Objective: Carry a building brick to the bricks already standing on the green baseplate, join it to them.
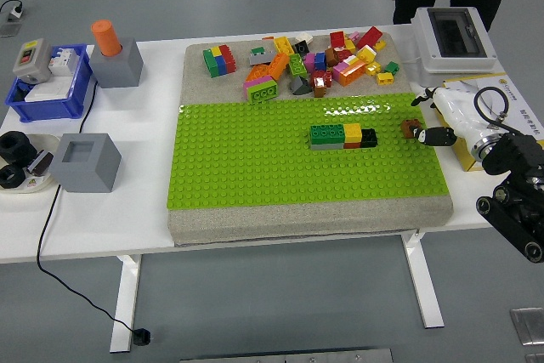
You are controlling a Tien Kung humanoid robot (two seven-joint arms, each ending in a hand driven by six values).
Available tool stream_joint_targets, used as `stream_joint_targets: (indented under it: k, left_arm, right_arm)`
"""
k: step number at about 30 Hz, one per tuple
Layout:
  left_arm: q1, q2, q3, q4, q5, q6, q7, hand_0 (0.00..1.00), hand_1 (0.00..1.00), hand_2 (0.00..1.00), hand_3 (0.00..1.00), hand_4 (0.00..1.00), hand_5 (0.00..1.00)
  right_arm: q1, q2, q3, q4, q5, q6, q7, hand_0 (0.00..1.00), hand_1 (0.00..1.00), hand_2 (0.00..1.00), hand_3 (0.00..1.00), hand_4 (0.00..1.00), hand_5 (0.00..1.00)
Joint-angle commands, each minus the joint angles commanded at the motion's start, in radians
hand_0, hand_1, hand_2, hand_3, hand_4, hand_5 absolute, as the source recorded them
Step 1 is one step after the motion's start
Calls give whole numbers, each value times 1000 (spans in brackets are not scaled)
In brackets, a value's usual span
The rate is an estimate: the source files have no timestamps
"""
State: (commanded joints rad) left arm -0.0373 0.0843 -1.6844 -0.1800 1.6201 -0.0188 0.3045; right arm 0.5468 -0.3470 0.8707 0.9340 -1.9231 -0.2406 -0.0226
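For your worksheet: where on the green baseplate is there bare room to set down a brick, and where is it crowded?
The baseplate is bare left of and in front of the brick row. It is crowded right of the row, where a brown brick sits by the right hand, and behind, by the loose pile.
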Motion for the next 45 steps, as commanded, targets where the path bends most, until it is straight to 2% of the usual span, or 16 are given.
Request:
stream_joint_targets:
  k: [15, 45]
  left_arm:
    - [0, -1, -1, 0, 1, 0, 1, 776, 772, 712, 448, 998, 821]
    - [1, -1, 0, 0, 3, 1, 4, 777, 773, 713, 452, 998, 819]
  right_arm:
    - [-3, 2, 1, -12, 31, -1, 6, 680, 679, 751, 701, 731, 222]
    - [52, 11, -76, -79, -10, 26, -8, 683, 684, 754, 695, 761, 246]
